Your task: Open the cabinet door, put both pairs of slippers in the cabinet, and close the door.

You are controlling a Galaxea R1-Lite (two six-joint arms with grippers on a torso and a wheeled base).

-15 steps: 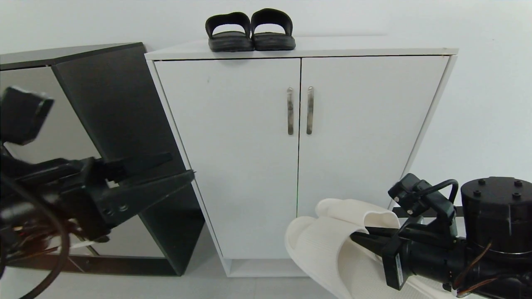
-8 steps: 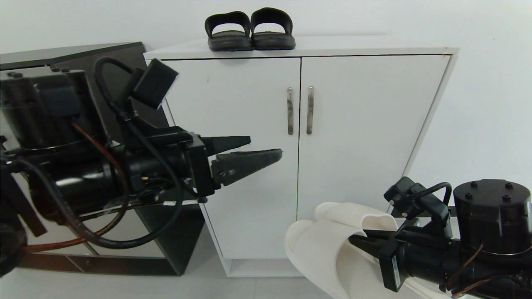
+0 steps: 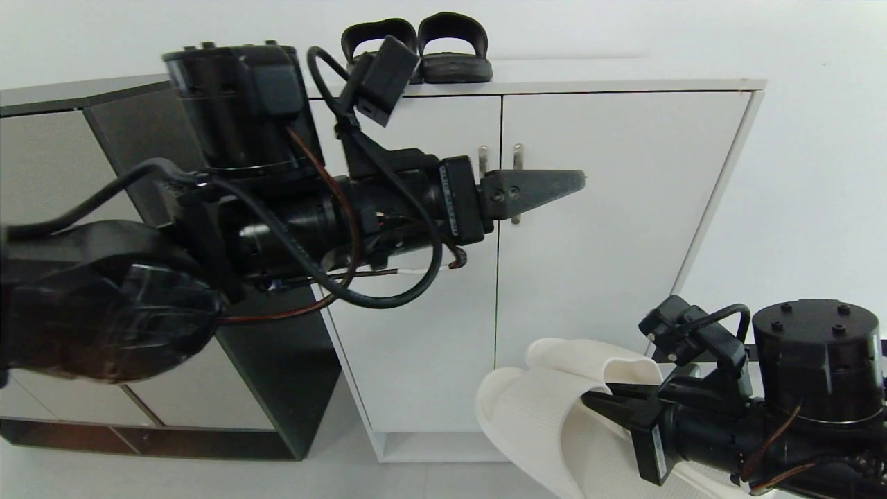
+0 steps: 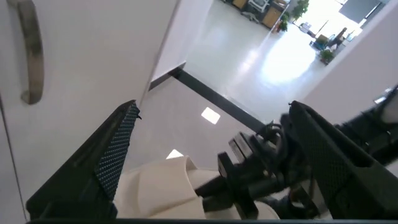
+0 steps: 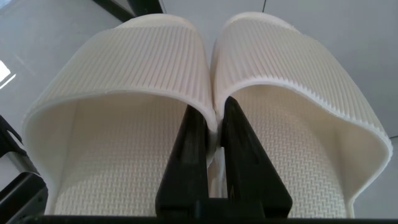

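Head view: cabinet [image 3: 624,208] doors both shut. Black slippers [image 3: 454,48] on cabinet top, toward left end. Left gripper [image 3: 581,180] level with door handles [image 3: 517,154], in front of them. Right gripper [image 3: 594,400] low before right door, holding white slippers [image 3: 540,416].

Left wrist view: left fingers [image 4: 115,155] spread wide, nothing between them.

Right wrist view: right fingers [image 5: 193,155] pinched on adjoining upper edges of white slippers, pair side by side.

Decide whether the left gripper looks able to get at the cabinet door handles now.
Probably yes: the open left gripper hovers right in front of the handles, with nothing between them.
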